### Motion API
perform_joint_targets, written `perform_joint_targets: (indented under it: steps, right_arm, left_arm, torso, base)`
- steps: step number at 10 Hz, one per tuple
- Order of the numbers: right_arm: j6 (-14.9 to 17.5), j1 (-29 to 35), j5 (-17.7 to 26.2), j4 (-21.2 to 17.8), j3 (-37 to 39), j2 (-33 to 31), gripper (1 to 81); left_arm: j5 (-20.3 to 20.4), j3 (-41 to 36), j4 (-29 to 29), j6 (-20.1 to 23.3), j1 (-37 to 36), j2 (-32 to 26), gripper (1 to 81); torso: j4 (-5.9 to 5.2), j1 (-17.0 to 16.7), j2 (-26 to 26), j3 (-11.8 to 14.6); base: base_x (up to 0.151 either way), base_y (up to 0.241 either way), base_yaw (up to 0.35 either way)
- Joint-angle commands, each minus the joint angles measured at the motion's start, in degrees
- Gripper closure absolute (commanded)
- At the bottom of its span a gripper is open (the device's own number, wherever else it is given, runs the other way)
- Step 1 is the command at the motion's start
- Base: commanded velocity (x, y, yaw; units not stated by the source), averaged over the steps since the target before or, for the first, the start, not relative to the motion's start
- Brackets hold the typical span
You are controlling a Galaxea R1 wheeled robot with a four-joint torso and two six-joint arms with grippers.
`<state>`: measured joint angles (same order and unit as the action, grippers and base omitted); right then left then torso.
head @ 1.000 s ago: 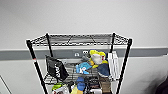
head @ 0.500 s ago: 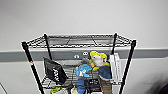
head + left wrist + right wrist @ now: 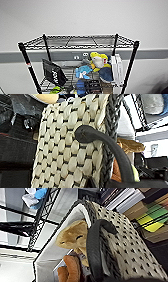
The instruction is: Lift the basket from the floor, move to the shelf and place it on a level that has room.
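The basket (image 3: pixel 110 238) hangs close against the shelf (image 3: pixel 27 62), seemingly carried by its handles for the bare top level (image 3: pixel 80 41), though I cannot tell how either gripper's fingers sit.

The shelf (image 3: pixel 130 63) is black metal, with smooth round posts and a top level (image 3: pixel 80 41) of thin wire grid that carries a dull sheen. On the tier below sit soft plush toys (image 3: pixel 98 61) in yellow, white and blue cloth, a matt black bag (image 3: pixel 53 72) on the left and flat white boards (image 3: pixel 117 68) with a smooth finish on the right. The wall (image 3: pixel 82 15) behind is matt and pale. The basket (image 3: pixel 67 149) has a chunky cream weave with dark gaps, bumpy and slightly glossy, edged by a dark braided rim (image 3: pixel 111 126). Its handle (image 3: pixel 93 250) is smooth, matt dark material. The lining (image 3: pixel 50 255) is pale plain fabric, and the toy (image 3: pixel 72 238) inside is tan fuzzy plush.
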<state>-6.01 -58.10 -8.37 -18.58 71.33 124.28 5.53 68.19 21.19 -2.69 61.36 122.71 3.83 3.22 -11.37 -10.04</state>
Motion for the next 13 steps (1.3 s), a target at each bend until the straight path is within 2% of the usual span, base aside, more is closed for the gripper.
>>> perform_joint_targets:
  steps: [1, 4, 13]
  right_arm:
    - [-1.1, 6.0, 1.9, -0.3, -4.6, -0.9, 81.1]
    - [-1.3, 7.2, 1.8, -0.3, -7.4, -2.5, 81.1]
    - [-1.4, 13.6, 0.7, -0.4, -24.7, -13.9, 81.1]
  left_arm:
    - [-2.3, -5.6, -3.1, 1.6, -5.8, -0.9, 81.1]
    - [-2.2, -8.9, -3.3, 1.6, -6.7, -2.7, 81.1]
    - [-2.2, -25.2, -3.3, 1.4, -13.5, -13.2, 81.1]
  torso:
    - [0.00, 0.0, 0.0, 0.0]
    - [0.00, 0.0, 0.0, 0.0]
    - [0.00, -0.1, 0.0, 0.0]
  base:
    - [0.000, 0.000, 0.000]
    - [0.000, 0.000, 0.000]
    - [0.000, 0.000, 0.000]
